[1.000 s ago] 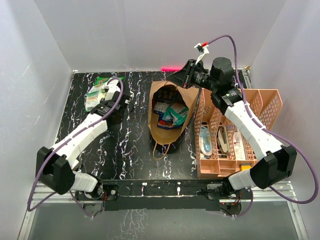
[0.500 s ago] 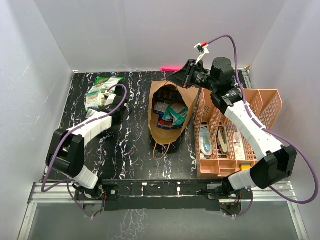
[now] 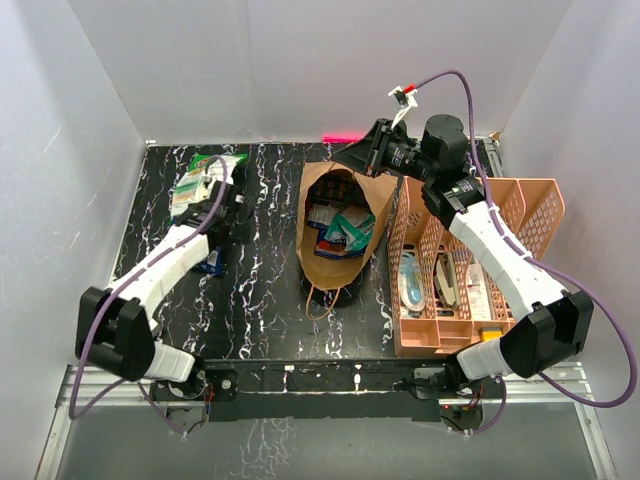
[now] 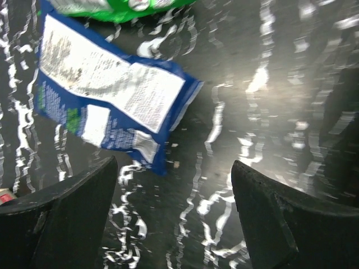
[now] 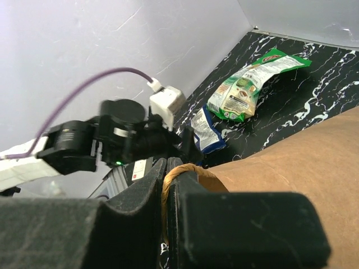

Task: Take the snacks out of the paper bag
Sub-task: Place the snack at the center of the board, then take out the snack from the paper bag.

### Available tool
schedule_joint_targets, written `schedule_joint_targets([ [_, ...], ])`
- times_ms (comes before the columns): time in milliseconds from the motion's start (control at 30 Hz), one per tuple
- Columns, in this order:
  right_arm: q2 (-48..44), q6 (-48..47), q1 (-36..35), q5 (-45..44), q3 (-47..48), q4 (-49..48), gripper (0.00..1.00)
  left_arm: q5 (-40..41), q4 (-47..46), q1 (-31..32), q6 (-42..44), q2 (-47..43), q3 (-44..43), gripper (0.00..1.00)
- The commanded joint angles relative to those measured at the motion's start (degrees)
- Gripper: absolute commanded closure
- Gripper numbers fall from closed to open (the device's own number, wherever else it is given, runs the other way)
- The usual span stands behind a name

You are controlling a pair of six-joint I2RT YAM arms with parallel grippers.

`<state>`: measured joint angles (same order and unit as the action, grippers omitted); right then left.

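The paper bag (image 3: 338,262) stands open mid-table with several snacks (image 3: 342,228) inside. My right gripper (image 3: 366,156) is at the bag's far rim, shut on its twisted paper handle (image 5: 170,182). A blue-white snack packet (image 4: 106,106) lies flat on the black marbled table, just ahead and left of my left gripper (image 4: 175,216). That gripper's jaws stand wide open with only bare table between them. A green-white packet (image 3: 200,184) lies beyond it at the back left. In the top view the blue packet (image 3: 209,262) shows beside my left arm, and the left gripper (image 3: 231,216) hangs over the table.
A salmon-pink perforated organiser (image 3: 545,200) with pale stationery stands right of the bag, under my right arm. White walls close in the table on three sides. The bag's front handle loop (image 3: 322,300) lies on the table toward me.
My left gripper has opened and let go of the blue packet, which now lies on the table left of the bag. The left arm has shifted; the right arm holds still.
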<state>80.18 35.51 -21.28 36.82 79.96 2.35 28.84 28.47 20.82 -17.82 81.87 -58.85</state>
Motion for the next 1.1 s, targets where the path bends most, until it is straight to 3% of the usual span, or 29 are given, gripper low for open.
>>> schedule_joint_targets([
  [0, -1.60, 1.60, -0.13, 0.85, 0.21, -6.67, 0.92, -13.36, 4.47, -0.23, -4.33, -8.97, -6.40, 0.17],
  [233, -0.98, 2.36, -0.09, 1.65, 0.79, -6.78, 0.92, -32.75, 1.24, -0.27, -10.70, -18.03, -8.39, 0.15],
  [400, 0.53, 2.74, -0.08, 2.67, 2.64, -6.07, 0.92, -48.51, -12.08, -0.16, -19.39, -24.12, -3.27, 0.14],
  [467, 0.51, 3.39, -0.14, 2.81, 2.30, -6.78, 0.92, -54.56, -15.63, -0.16, -18.47, -24.47, -2.37, 0.13],
  [600, -0.17, 4.10, -0.15, 2.58, 2.35, -7.21, 0.92, -59.39, -10.96, -0.16, -12.48, -22.99, -5.82, 0.08],
  [700, -0.51, 4.42, -0.12, 2.56, 2.43, -7.77, 0.92, -63.53, -12.17, -0.08, -13.32, -22.75, -6.31, 0.02],
  [800, 0.30, 5.38, -0.11, 2.75, 2.99, -7.29, 0.92, -65.22, -20.01, 0.61, -18.24, -24.06, -2.91, 0.02],
  [867, 0.83, 6.35, -0.22, 4.35, 3.07, -8.10, 0.92, -63.97, -17.44, 2.01, -16.11, -23.36, -4.61, 0.02],
  [967, 0.67, 8.41, -0.39, 5.62, 0.49, -12.04, 0.92, -53.41, -7.60, 12.06, -9.32, -20.58, -10.62, 0.02],
  [1067, 0.36, 9.19, -0.49, 5.56, -0.70, -13.33, 0.92, -50.61, -8.21, 18.94, -10.70, -20.37, -9.59, 0.02],
])
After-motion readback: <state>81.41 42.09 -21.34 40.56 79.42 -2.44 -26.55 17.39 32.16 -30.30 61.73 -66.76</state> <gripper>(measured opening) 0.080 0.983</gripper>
